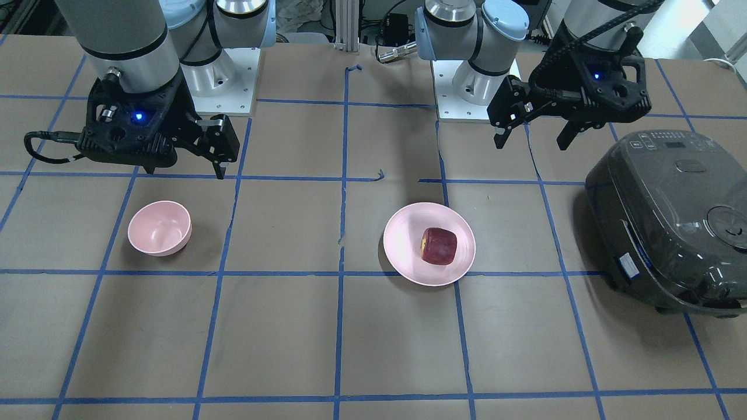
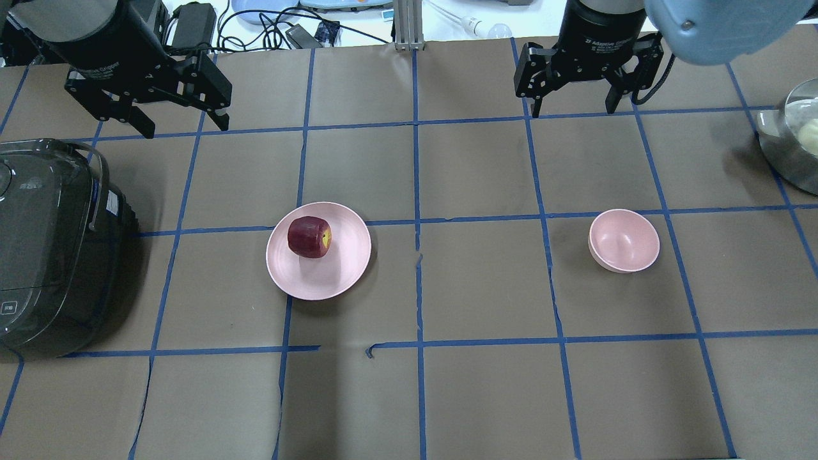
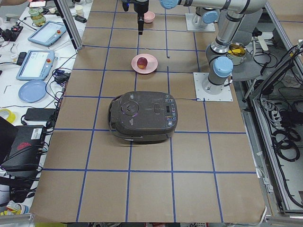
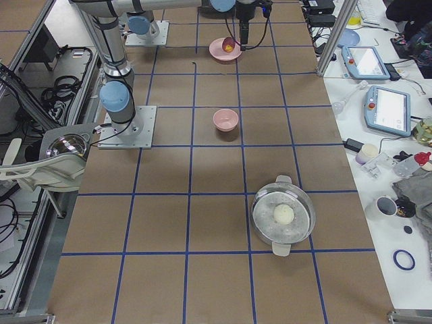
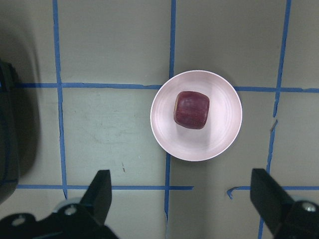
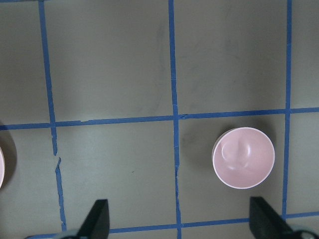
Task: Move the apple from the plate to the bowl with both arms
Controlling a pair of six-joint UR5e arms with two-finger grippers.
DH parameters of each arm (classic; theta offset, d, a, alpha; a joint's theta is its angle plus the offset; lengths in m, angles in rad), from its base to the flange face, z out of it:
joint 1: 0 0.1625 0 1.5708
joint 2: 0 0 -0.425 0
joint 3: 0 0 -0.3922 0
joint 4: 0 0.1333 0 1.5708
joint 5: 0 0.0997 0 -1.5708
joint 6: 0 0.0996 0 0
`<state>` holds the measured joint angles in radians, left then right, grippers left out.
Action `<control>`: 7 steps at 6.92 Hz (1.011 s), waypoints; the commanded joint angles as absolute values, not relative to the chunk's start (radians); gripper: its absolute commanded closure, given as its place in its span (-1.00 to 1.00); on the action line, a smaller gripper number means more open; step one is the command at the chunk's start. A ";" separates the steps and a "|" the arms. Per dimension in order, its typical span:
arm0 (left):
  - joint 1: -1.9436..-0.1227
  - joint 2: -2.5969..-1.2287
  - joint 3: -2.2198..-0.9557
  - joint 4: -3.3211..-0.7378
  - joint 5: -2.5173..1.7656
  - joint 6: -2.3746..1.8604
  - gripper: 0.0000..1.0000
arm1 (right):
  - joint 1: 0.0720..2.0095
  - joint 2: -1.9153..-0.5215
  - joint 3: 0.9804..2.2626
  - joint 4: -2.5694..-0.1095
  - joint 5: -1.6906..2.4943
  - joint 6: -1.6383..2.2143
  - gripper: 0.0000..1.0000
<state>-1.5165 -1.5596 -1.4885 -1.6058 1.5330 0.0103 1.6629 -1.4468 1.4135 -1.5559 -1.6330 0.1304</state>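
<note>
Plate (image 6: 1, 168), rice cooker (image 2: 51, 249) cut by frame edges.

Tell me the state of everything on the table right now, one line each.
apple, lying on the plate, ungripped.
plate, holding the apple.
bowl, upright, empty.
left gripper, open, empty, raised.
right gripper, open, empty, raised.
rice cooker, lid closed.
metal pot, holds a pale round item.

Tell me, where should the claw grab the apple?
Probably from straight above, pinching the apple across its two flattish sides, around the middle. It sits alone on the shallow plate with open space around it, and the left claw hangs wide open nearby.
</note>
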 commanded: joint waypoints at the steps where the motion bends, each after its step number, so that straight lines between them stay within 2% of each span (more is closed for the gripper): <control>1: -1.519 -1.560 -1.496 -1.597 1.529 0.009 -1.00 | 1.663 -1.448 1.414 -1.555 -1.637 0.130 -1.00; 7: -1.519 -1.562 -1.500 -1.586 1.532 0.008 -1.00 | 1.661 -1.447 1.414 -1.559 -1.637 0.127 -1.00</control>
<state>-1.5186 -1.5616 -1.4991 -1.5862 1.5289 0.0065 1.6625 -1.4466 1.4143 -1.5574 -1.6355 0.1286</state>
